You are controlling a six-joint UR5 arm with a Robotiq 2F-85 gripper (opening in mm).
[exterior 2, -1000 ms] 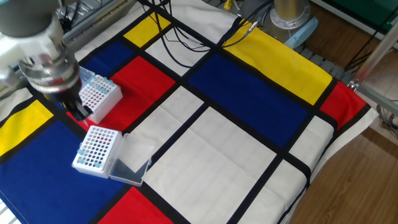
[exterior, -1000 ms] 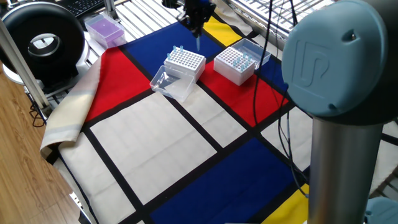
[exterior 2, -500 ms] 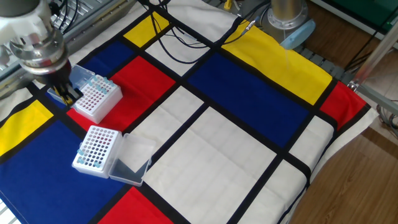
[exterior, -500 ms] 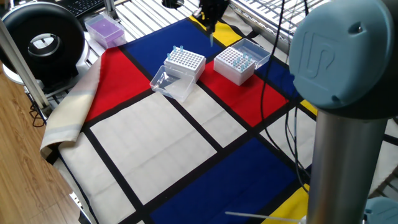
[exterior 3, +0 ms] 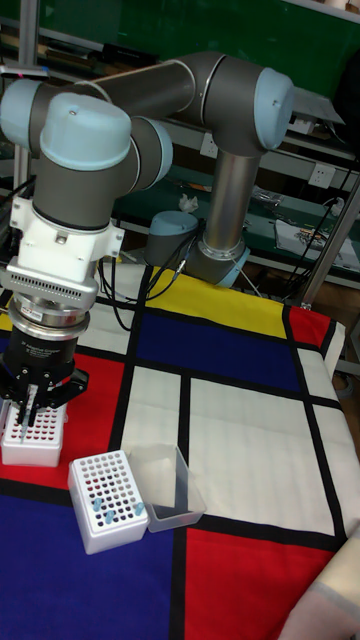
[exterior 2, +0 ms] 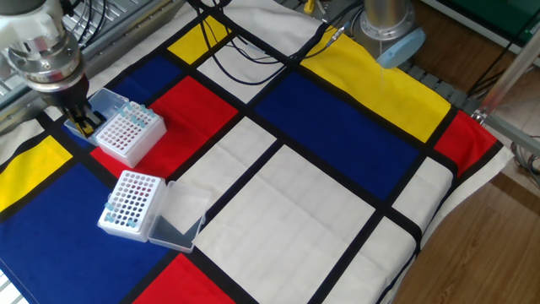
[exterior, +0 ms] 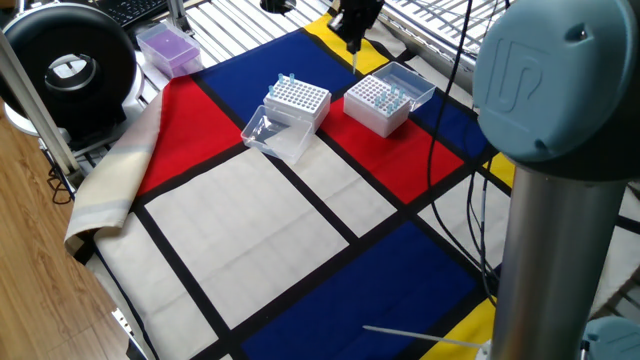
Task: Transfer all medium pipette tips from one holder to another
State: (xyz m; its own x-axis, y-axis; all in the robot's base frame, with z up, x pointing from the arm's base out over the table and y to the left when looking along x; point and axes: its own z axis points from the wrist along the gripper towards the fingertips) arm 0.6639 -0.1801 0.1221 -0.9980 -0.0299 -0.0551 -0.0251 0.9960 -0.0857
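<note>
Two white perforated holders stand on the checked cloth. The one with the clear lid folded open (exterior: 297, 100) (exterior 2: 131, 201) (exterior 3: 105, 498) has a few pale-blue medium pipette tips (exterior: 286, 80) (exterior 2: 116, 216) along one edge. The other holder (exterior: 378, 103) (exterior 2: 128, 135) (exterior 3: 30, 437) also carries pale-blue tips (exterior: 386, 94). My gripper (exterior: 354, 45) (exterior 2: 82, 118) (exterior 3: 29, 402) hangs over the outer edge of this second holder, with its fingers closed on a thin tip that points down.
A purple box (exterior: 167, 47) and a round black device (exterior: 68, 62) stand off the cloth at the far left. Cables (exterior 2: 253, 51) trail across the cloth towards the arm's base (exterior 2: 390, 21). Metal racking runs behind the holders.
My gripper has moved with the thin tip from the gap between the two holders to the far edge of the second holder. Neither holder has shifted.
</note>
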